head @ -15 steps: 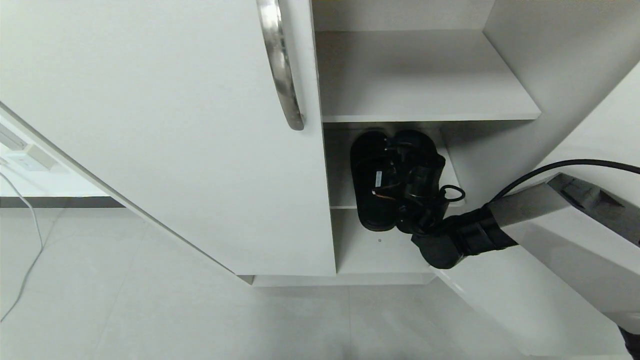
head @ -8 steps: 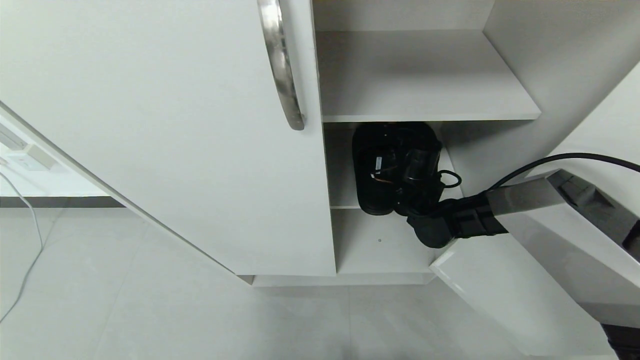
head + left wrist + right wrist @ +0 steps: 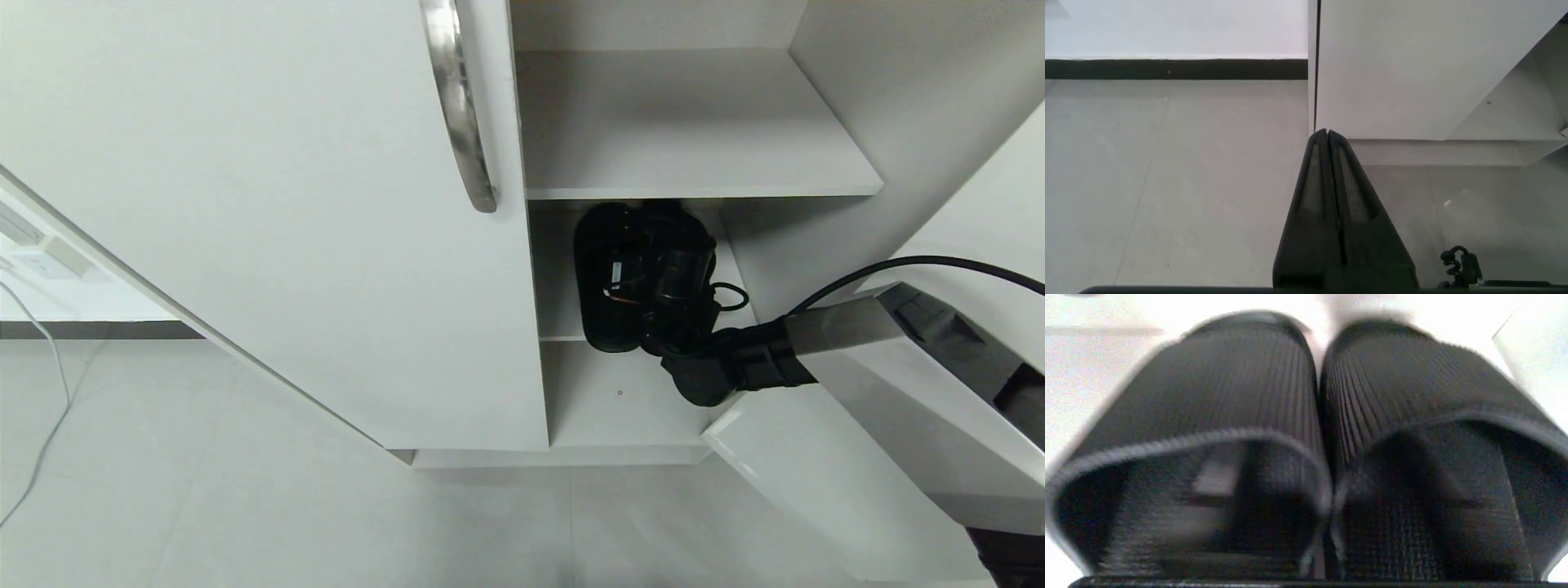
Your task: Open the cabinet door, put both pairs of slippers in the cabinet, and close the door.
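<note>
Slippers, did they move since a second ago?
Yes. The slippers slid deeper into the cabinet; their toes now tuck under the shelf edge above.

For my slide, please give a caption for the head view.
Right arm and a pair of black slippers at a low shelf inside the open cabinet.

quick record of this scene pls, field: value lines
cabinet door: open, swung out on the robot's right
black slippers: one pair, side by side on the middle shelf, below the upper shelf
right gripper: inside the cabinet, at the slippers
left gripper: shut, holding nothing, over the floor outside the cabinet
</note>
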